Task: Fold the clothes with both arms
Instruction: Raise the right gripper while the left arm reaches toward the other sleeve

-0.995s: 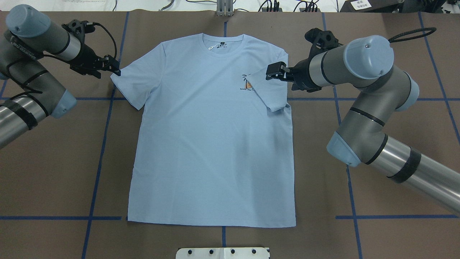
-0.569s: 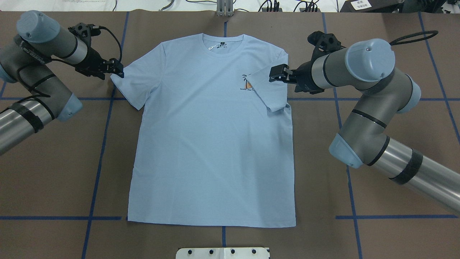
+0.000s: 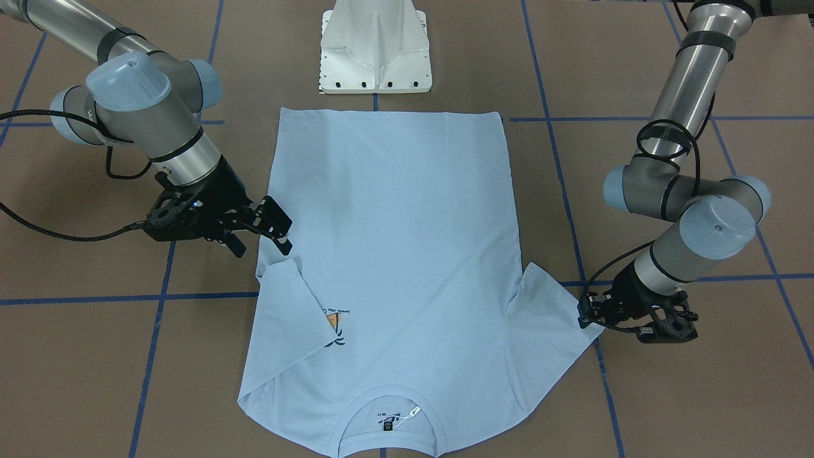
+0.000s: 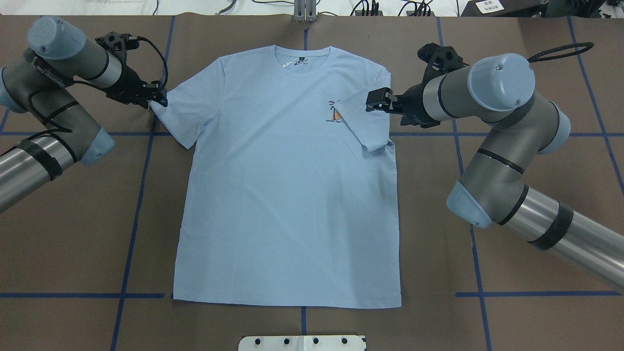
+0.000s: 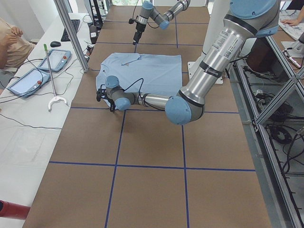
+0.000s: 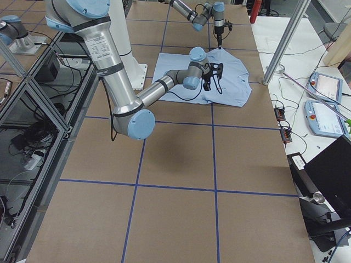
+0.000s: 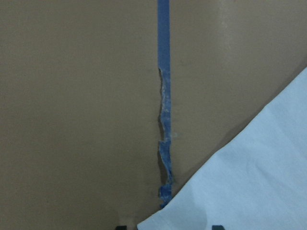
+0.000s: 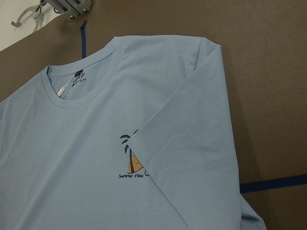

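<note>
The light blue T-shirt (image 4: 287,195) lies flat, front up, collar at the far edge. Its sleeve (image 4: 365,122) on my right side is folded in over the chest and covers part of the palm print (image 4: 334,113). My right gripper (image 4: 378,100) hovers open and empty just above that folded sleeve (image 3: 286,318); the right wrist view shows the fold (image 8: 192,158) below. My left gripper (image 4: 158,97) is open, low at the tip of the spread left sleeve (image 4: 183,109). In the left wrist view the sleeve corner (image 7: 259,182) lies between the fingertips (image 7: 217,227).
The white pedestal base (image 3: 375,51) stands at the near hem. Blue tape lines (image 4: 131,234) cross the brown table cover. A grey bracket (image 4: 305,12) sits at the far edge. A side desk with tablets (image 5: 54,59) and metal posts (image 5: 71,33) stands beyond the collar end.
My left gripper is still at the tip of the left sleeve. My right gripper has barely moved above the folded sleeve. The shirt has not moved.
</note>
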